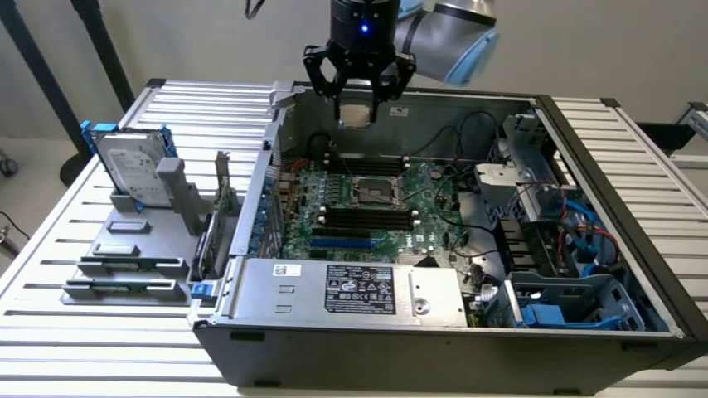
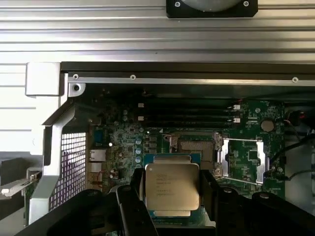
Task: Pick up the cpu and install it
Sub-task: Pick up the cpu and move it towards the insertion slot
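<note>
A small flat square cpu with a silvery metal top (image 1: 356, 114) is pinched between the black fingers (image 1: 323, 76) of the robot arm. It is held up in the air, over the far part of a big open grey computer case (image 1: 443, 356). In the wrist view the cpu (image 2: 172, 189) is gripped on two sides by the fingers (image 2: 129, 206), and its shiny top is turned to the camera. A green board (image 1: 434, 217) is laid flat in the case. A square socket with a metal frame (image 1: 374, 192) is seen in the middle of the board, and it is not touched by the cpu. A silver hard drive with blue rails (image 1: 131, 170) is stood up on the slatted worktop (image 1: 45, 249), at the exterior view's left of the case.
</note>
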{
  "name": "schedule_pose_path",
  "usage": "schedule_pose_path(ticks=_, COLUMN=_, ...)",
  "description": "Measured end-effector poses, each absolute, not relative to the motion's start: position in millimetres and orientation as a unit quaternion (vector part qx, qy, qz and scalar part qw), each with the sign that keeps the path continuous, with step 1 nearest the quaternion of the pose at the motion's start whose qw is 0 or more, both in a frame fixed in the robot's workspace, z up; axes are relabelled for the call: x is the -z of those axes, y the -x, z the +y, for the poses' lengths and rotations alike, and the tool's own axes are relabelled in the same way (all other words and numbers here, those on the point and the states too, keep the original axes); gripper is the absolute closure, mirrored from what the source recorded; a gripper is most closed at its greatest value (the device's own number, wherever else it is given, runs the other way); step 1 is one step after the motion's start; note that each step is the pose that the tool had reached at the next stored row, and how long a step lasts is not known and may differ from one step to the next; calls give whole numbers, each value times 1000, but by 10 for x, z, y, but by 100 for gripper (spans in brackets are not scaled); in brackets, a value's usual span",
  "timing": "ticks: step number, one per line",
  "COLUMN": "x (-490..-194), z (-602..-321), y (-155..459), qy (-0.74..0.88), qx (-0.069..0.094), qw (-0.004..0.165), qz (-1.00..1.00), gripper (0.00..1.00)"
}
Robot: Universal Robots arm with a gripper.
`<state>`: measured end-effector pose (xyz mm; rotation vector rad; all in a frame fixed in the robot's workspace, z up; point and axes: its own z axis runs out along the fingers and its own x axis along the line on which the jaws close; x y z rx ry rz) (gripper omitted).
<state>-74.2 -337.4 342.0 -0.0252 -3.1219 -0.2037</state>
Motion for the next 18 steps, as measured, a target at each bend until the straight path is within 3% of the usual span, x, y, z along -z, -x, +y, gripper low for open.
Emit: schedule_pose_path(ticks=18, x=-3120, z=-3287, y=377, qy=8, qx=65, qw=7, qz=-998, gripper=45)
